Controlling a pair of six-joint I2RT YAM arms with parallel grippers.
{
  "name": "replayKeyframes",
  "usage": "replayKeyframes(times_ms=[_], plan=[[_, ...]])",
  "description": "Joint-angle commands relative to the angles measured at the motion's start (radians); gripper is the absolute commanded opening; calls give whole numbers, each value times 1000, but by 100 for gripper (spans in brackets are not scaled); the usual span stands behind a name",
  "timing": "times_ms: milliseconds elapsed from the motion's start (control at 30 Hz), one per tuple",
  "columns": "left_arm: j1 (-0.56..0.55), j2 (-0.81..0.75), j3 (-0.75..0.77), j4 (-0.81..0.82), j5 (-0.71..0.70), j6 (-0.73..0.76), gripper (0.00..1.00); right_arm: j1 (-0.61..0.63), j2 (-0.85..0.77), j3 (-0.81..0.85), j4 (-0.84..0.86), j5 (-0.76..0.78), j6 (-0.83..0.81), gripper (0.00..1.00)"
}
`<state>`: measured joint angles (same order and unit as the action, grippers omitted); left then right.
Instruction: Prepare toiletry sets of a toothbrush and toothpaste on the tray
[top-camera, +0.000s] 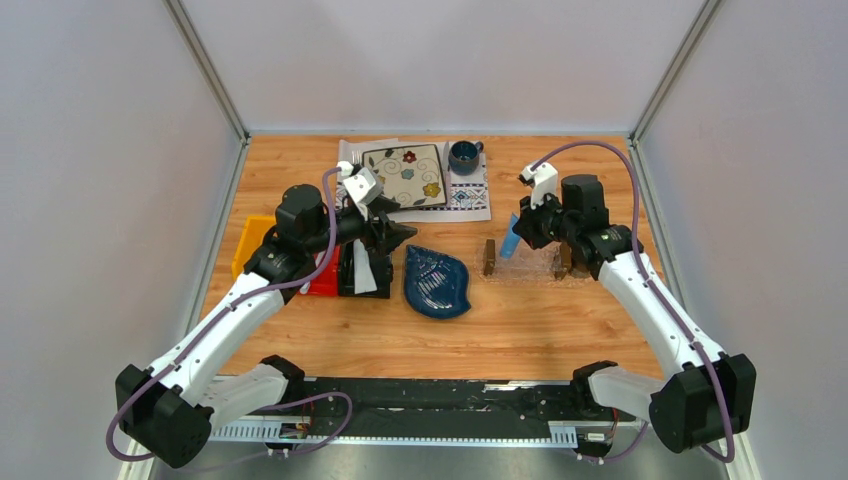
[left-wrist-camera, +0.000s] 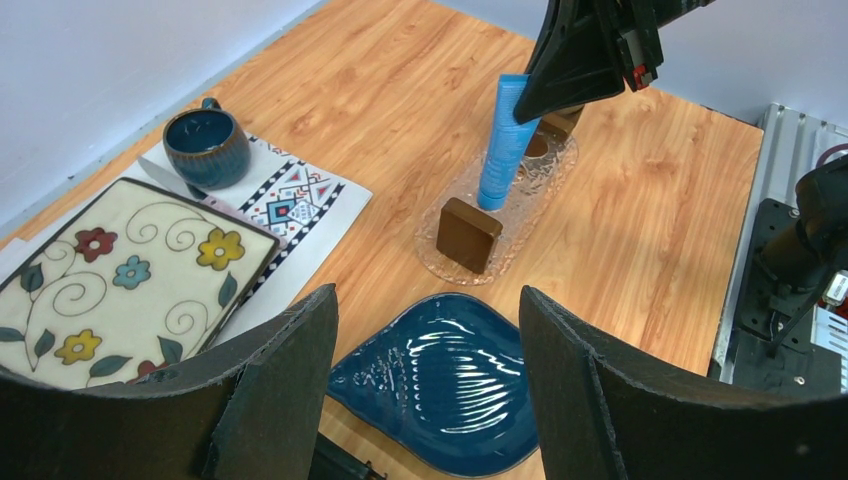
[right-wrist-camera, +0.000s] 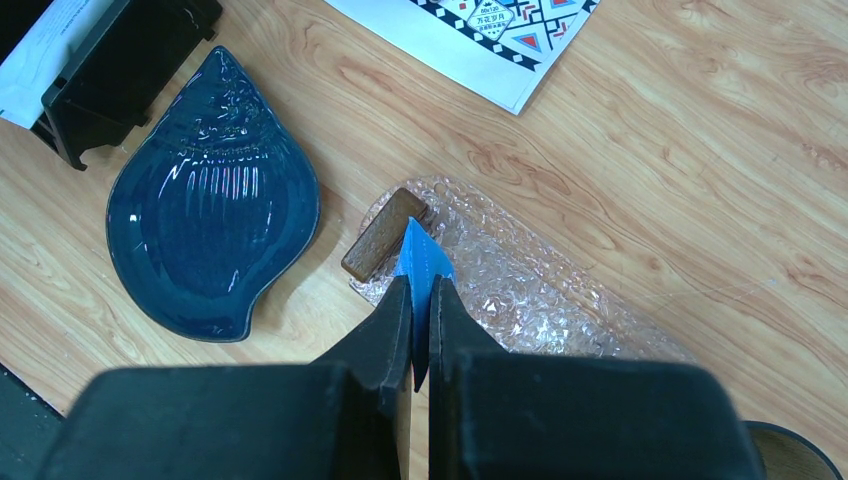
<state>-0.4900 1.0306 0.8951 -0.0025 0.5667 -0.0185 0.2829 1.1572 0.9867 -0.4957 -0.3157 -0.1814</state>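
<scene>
- Your right tool (right-wrist-camera: 420, 300) is clenched on the light blue toothpaste (left-wrist-camera: 500, 140), gripping its upper part with the tube hanging almost upright.
- The tube's lower end is inside the tray (left-wrist-camera: 530, 200), just beside the brown block (left-wrist-camera: 468, 235) at the short end that faces the middle of the bench. You cannot tell whether it touches the tray floor.
- The tray lies on the right half of the bench, about midway between the near and far edges, with its long side running left to right.
- Your left tool (left-wrist-camera: 428, 300) is released, with its jaws spread wide and nothing between them. It hovers over the black bin (top-camera: 345, 275) on the left half of the bench.
- A dark blue leaf-shaped dish (top-camera: 437, 282) sits between the black bin and the tray, close to both.
- At the far edge, a flowered plate (top-camera: 405, 175) and a blue mug (top-camera: 463, 156) rest on a patterned mat (left-wrist-camera: 300, 195).
</scene>
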Motion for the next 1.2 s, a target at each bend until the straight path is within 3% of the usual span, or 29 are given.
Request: replayKeyframes(times_ms=[0,1167], plan=[[4,2,-1,44,12,17,74,-2,-5,27,69,4,-18,0],[5,-3,-10,56,21,15,74,-2,26,-6,79,1,-23,0]])
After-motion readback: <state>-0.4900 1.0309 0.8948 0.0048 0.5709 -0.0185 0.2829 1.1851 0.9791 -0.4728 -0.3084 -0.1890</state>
